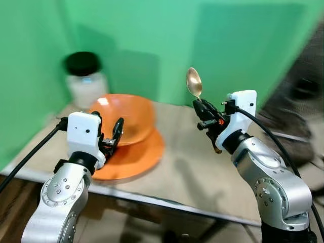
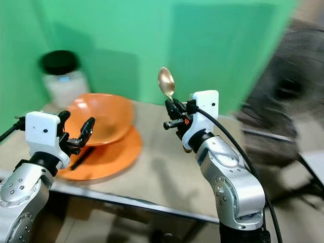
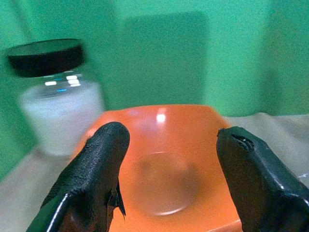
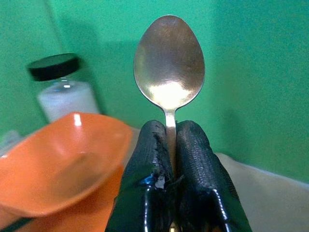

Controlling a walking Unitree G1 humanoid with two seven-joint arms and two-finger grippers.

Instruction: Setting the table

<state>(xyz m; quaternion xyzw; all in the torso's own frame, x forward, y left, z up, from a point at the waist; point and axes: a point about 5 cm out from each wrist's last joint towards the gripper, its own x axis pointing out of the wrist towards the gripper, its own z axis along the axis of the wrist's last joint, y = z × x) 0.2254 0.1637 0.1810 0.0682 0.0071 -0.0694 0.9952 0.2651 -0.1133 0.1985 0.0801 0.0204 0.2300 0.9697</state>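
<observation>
The right end effector (image 1: 202, 108) pinches a spoon (image 1: 194, 83) by its handle, bowl up, above the bench (image 1: 202, 172). The left end effector (image 1: 108, 132), fingers wide, hovers at an orange bowl (image 1: 129, 114) on what looks like an orange plate (image 1: 136, 159) (white-filled jar (image 1: 85, 81) behind).

Two arms, brushed silver metal, built of rounded joint housings; the left arm (image 1: 61, 195) carries a ring of small dark screws on its disc-shaped joint cap, the right arm (image 1: 271, 185) the same. Each wrist bears a white, box-shaped camera housing with rounded corners. One black cable runs along each arm to its housing. Left gripper (image 1: 108, 132) and right gripper (image 1: 204, 112): two long black fingers each, textured rubbery surface, small orange detail at the base.
</observation>
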